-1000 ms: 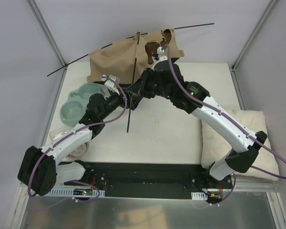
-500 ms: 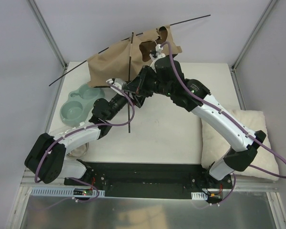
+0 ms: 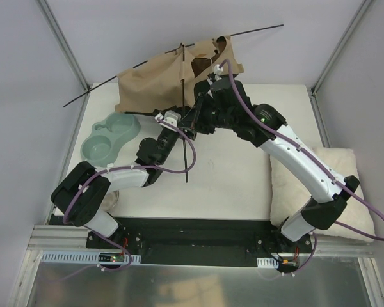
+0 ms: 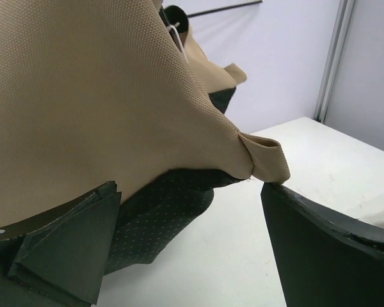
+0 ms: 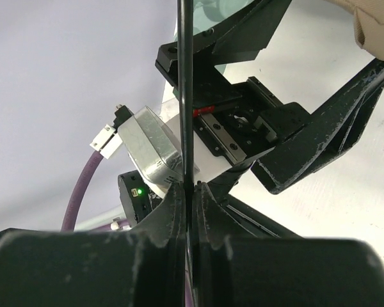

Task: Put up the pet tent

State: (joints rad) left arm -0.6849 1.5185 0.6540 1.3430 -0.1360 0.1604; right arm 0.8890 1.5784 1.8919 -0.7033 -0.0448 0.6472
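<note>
The pet tent (image 3: 152, 82), tan fabric with black lining, hangs raised at the back of the table. A long thin black pole (image 3: 243, 33) runs across its top. A second pole (image 3: 187, 163) stands nearly upright, its lower end over the table. My right gripper (image 5: 191, 188) is shut on this upright pole (image 5: 185, 89); from above it (image 3: 195, 114) sits just below the fabric. My left gripper (image 4: 189, 192) is open right under the tent's lower corner. A tan loop (image 4: 269, 160) and the dotted black lining (image 4: 160, 211) hang between its fingers (image 4: 320, 243), and neither jaw presses on them.
A green double pet bowl (image 3: 105, 139) lies at the left of the white table (image 3: 243, 179). A fluffy cream cushion (image 3: 320, 185) rests at the right edge under the right arm. Metal frame posts (image 3: 64, 41) rise at the back corners.
My left arm has reached forward and right, bringing its open gripper under the tent's corner. The upright pole's lower end has swung right with the right gripper. The tent has shifted slightly.
</note>
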